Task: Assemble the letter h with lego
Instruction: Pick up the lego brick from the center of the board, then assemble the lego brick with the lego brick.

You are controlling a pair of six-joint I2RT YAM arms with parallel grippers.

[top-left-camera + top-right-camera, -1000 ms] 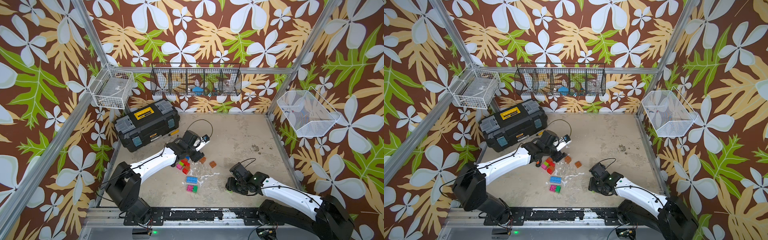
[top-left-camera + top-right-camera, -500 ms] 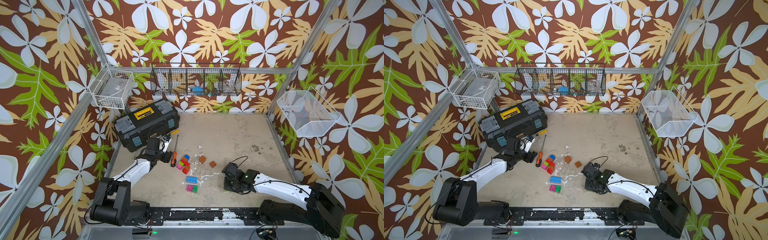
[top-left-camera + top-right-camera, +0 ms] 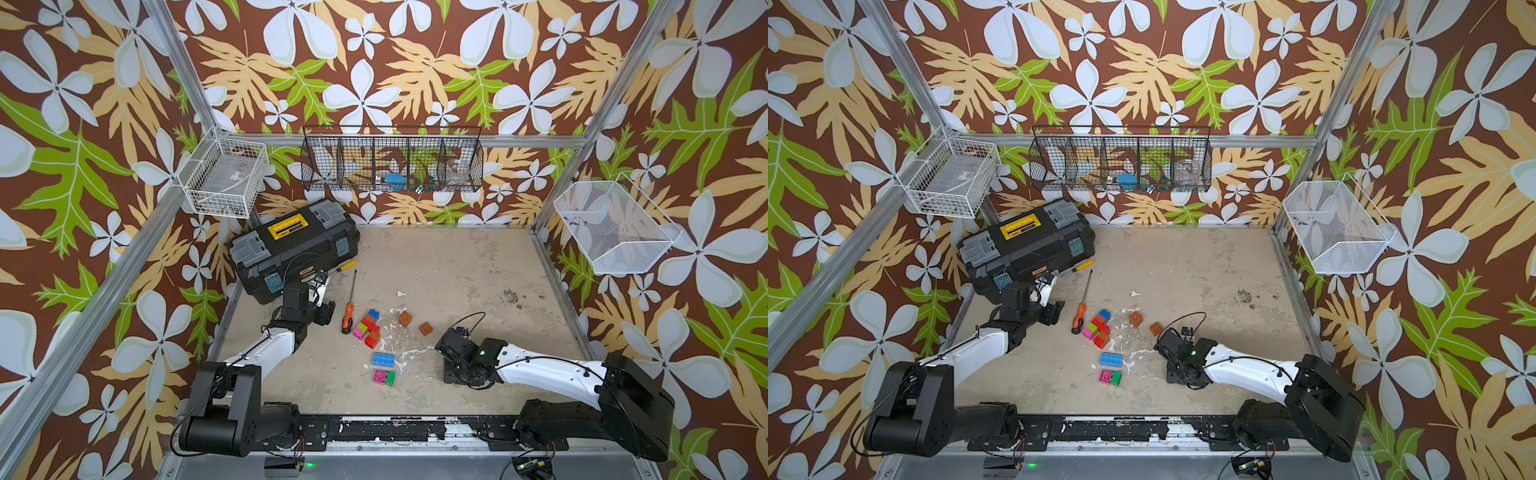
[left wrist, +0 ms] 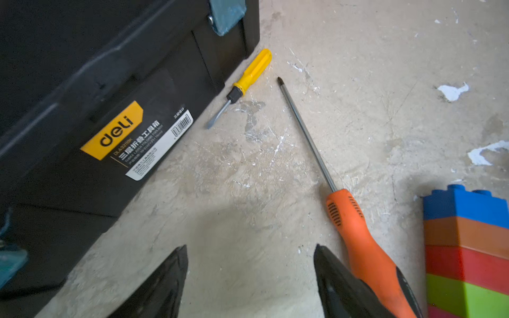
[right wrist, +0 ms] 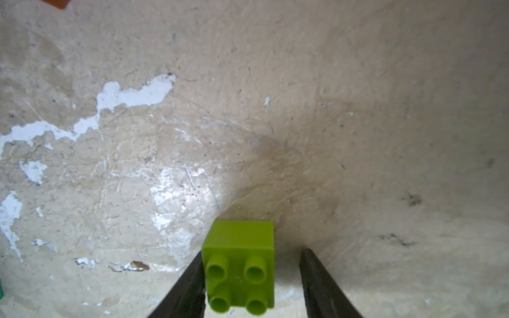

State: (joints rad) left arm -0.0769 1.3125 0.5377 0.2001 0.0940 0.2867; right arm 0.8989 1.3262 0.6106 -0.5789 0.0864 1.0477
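Right wrist view: lime-green four-stud plastic cube brick (image 5: 239,264) between the fingers of right gripper (image 5: 252,251). Touching one finger (image 5: 190,286); clear gap to the other, so jaws part-open and not clamped. Studs toward the camera; probably lying on its side on scuffed beige tabletop (image 5: 303,110), though contact underneath not visible. Hidden beneath the gripper head in both top views.

Left wrist view: left gripper (image 4: 250,246) spread wide, only bare tabletop between the fingers. Orange-handled Phillips screwdriver (image 4: 363,239) flat on the table, handle end running behind one finger (image 4: 338,283), shaft tip near yellow-handled flat screwdriver (image 4: 249,74) lying at the foot of black plastic toolbox (image 4: 110,110).

Top view: joined cluster of blue, orange, red, green and pink studded bricks (image 3: 368,328) flat on the table near centre, just beside the orange screwdriver handle; no h shape formed yet. Loose orange-brown cube (image 3: 405,319) and second orange-brown cube (image 3: 426,329) apart from it, toward the right arm. Long blue studded brick (image 3: 384,359) nearer the robot base, separate from the cluster; pink-and-green pair of cubes (image 3: 384,377) just beyond it, closer to the base. Left gripper between toolbox and screwdriver handle. Right gripper near the second orange-brown cube, well apart from the cluster.
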